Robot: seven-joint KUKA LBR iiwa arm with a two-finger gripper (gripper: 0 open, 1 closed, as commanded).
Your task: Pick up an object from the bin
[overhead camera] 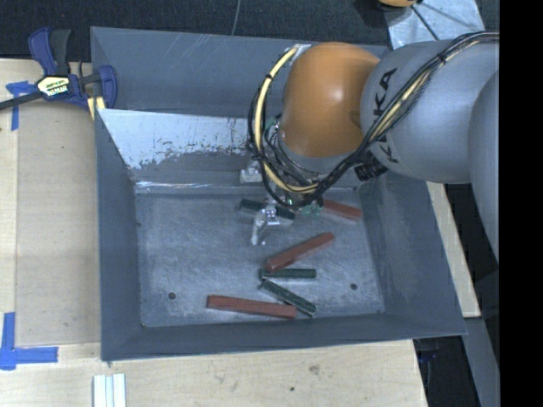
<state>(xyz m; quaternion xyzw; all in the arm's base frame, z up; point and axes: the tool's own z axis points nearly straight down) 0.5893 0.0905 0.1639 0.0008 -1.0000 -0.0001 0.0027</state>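
Camera view: the grey metal bin (119,253), with a scuffed, speckled floor, holds a few flat sticks. The silvery gripper (266,220) hangs mid-bin under the smooth orange dome (327,100); honestly can't tell if it's spread or pinched. Just below-right of the gripper lies a slanted reddish-brown flat stick (299,250). Further below it are a level dark green stick (293,273), an angled dark green stick (288,298) and a long reddish-brown stick (250,307).

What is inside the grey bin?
Some red-brown sticks and dark green sticks lie on its floor, near the tool. The arm covers the back right part, so what lies there is hidden.
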